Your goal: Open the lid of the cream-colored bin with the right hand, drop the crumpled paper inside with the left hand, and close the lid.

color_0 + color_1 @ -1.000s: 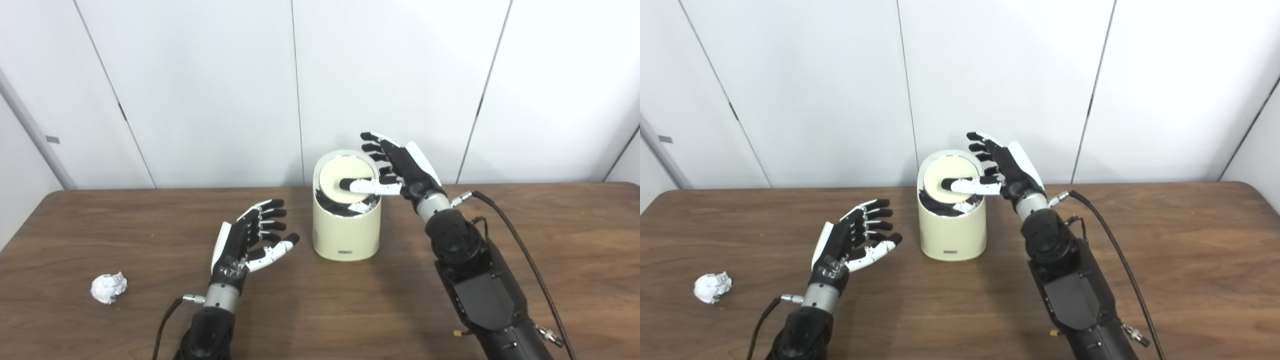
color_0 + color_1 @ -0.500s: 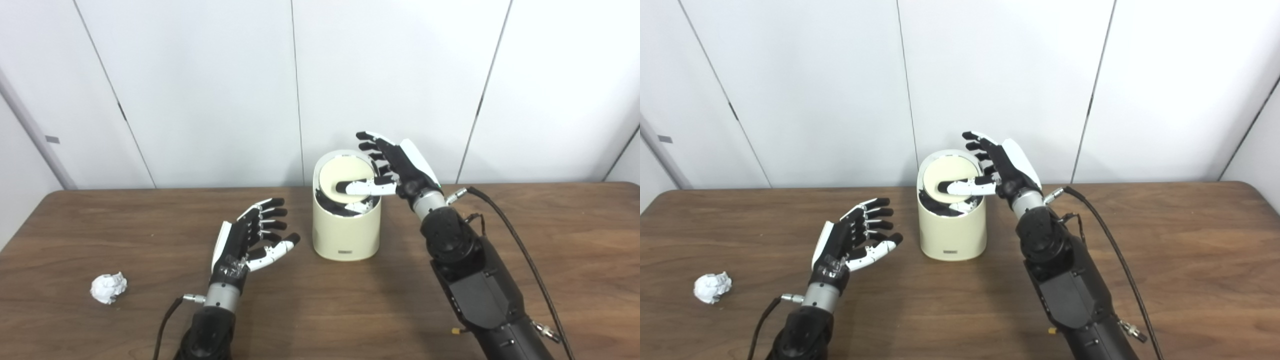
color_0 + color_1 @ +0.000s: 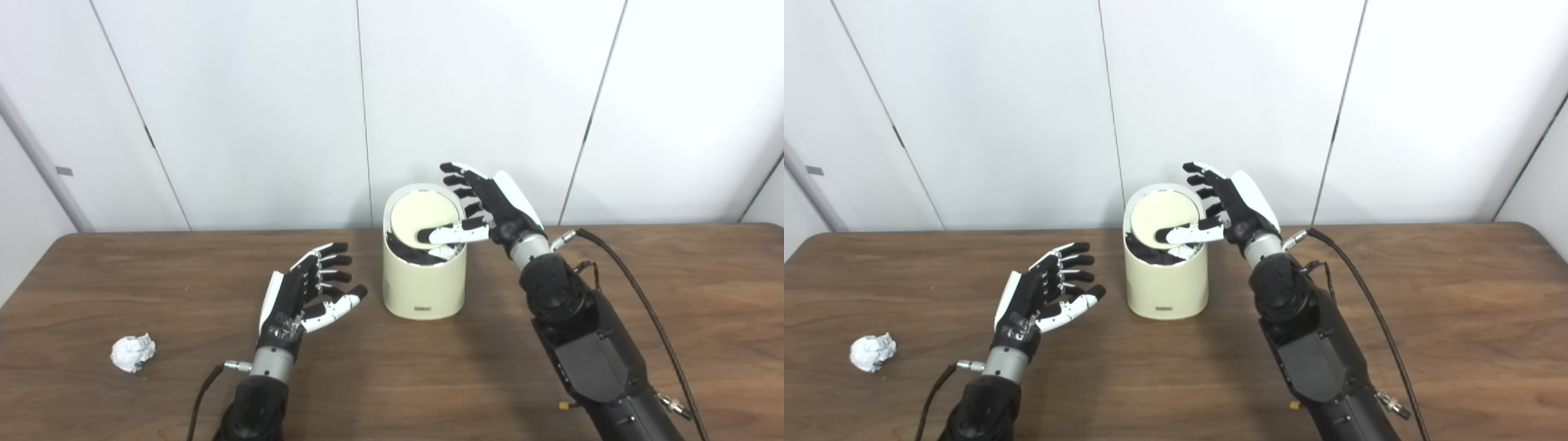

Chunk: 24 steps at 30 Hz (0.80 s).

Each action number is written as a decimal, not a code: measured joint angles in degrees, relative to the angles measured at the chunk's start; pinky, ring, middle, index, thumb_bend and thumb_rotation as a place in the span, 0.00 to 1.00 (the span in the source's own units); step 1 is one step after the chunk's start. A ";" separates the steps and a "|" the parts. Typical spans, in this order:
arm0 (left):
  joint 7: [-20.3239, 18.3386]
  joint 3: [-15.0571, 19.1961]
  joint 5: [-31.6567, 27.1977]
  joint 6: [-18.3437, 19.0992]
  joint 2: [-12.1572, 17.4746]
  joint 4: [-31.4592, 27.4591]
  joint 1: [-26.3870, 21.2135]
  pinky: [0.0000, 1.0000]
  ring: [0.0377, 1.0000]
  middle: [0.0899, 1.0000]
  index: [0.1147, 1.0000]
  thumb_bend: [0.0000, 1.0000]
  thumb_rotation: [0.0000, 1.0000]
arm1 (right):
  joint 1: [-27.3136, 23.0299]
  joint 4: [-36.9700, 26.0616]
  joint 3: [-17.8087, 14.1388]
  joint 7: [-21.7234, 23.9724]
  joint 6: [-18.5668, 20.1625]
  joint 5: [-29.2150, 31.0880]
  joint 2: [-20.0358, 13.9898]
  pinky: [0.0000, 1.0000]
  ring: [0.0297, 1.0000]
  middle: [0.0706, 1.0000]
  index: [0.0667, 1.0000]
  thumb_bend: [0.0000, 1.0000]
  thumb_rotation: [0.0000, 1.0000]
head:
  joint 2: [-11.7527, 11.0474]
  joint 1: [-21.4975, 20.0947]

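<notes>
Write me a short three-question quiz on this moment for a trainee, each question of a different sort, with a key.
1. True or false: the crumpled white paper ball is inside the cream-colored cylindrical bin.
2. Multiple choice: the right hand is
A. flat on the brown wooden table
B. at the bin's round lid, thumb lying across it
C. closed around the paper ball
3. Fill in the missing word: the left hand is open and holds ____.

Key:
1. False. The ball lies on the table, far to the left of the bin.
2. B. The lid is tilted, showing a dark gap at the front.
3. Nothing.
</notes>
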 measured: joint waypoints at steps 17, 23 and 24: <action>0.01 0.05 -0.15 0.01 -0.43 -0.63 0.27 0.53 0.65 0.72 0.75 0.63 0.08 | -0.32 0.37 1.77 -1.47 -1.87 -2.19 -0.21 0.63 0.78 0.82 0.84 0.80 0.15 | 0.00 0.00; 0.01 0.02 -0.03 0.01 -0.45 -0.62 0.29 0.54 0.65 0.72 0.75 0.63 0.10 | -1.11 0.53 3.71 -3.23 -2.21 -5.30 -0.41 0.66 0.79 0.82 0.83 0.79 0.04 | 0.00 0.18; 0.01 0.02 -0.01 0.01 -0.45 -0.62 0.29 0.54 0.65 0.72 0.75 0.63 0.10 | -1.23 0.57 3.99 -3.60 -2.33 -5.74 -0.45 0.66 0.79 0.83 0.83 0.79 0.02 | 0.00 0.18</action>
